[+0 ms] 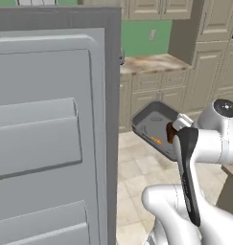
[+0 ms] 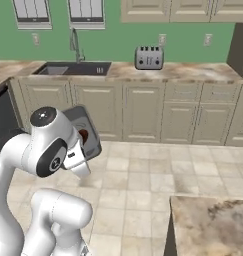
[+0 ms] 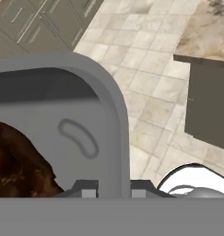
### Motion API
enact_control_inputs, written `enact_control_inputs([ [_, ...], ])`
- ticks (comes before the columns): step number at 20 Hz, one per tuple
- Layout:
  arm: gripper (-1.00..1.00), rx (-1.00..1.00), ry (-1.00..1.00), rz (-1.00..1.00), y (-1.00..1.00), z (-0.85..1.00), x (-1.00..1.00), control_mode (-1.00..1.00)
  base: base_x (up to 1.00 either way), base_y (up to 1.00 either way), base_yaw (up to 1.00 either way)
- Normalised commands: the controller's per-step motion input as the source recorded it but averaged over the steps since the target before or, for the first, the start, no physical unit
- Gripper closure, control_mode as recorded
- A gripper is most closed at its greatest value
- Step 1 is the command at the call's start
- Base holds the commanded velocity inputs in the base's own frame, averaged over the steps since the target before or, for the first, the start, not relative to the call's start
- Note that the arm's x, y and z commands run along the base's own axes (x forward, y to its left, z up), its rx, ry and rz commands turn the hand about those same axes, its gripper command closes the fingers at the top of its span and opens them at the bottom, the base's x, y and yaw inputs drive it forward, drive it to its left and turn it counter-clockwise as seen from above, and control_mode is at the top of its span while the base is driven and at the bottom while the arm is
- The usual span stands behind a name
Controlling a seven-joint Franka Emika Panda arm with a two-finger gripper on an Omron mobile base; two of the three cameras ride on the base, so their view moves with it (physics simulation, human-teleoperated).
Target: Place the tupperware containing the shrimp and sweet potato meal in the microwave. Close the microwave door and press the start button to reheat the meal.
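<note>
Jaws (image 3: 109, 190) pinch the rim of the tupperware (image 3: 62, 115) in the hand view, with one dark tip on each side of the grey wall. The container is held up in the air, over the tiled floor (image 3: 150, 92). Inside it, at the lower left, sits a brown lump of the shrimp and sweet potato meal (image 3: 16, 161). A small oval dent marks the bottom of the tupperware. On the right stands a dark cabinet with a stone worktop (image 3: 205, 27) on it.

From the left base view, the tupperware (image 1: 154, 125) hangs tilted in front of the white arm (image 1: 209, 139), above the floor. This view shows what the hand view does not: a small orange bit (image 1: 157, 140) in the container, next to the brown lump (image 1: 169, 133). A big grey door with shelves (image 1: 51, 139) takes up the left side. Far behind are beige cabinets (image 1: 151, 91) and a green wall (image 1: 142, 36).

From the right base view, the arm (image 2: 48, 145) hides most of the tupperware (image 2: 85, 131), and a grey corner with a bit of the brown lump peeks out. This view shows more of the room: a sink (image 2: 73, 68), a tap (image 2: 74, 42) and a toaster (image 2: 149, 57) on the long worktop (image 2: 183, 71), and another stone worktop (image 2: 213, 222) at the lower right.
</note>
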Motion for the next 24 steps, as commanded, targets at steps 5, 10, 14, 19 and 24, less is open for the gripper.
enact_control_inputs([
  [5,1.0,0.0,0.0,0.0,0.0,0.0,0.0,1.0,0.83,-0.48,-0.17],
  [10,1.0,0.0,0.0,0.0,0.0,0.0,0.0,1.0,0.85,-0.38,-0.28],
  [14,1.0,0.0,0.0,0.0,0.0,0.0,0.0,1.0,0.8,-0.08,-0.41],
  [19,1.0,0.0,0.0,0.0,0.0,0.0,0.0,1.0,0.74,0.0,-0.5],
  [24,1.0,0.0,0.0,0.0,0.0,0.0,0.0,1.0,0.7,0.0,-0.58],
])
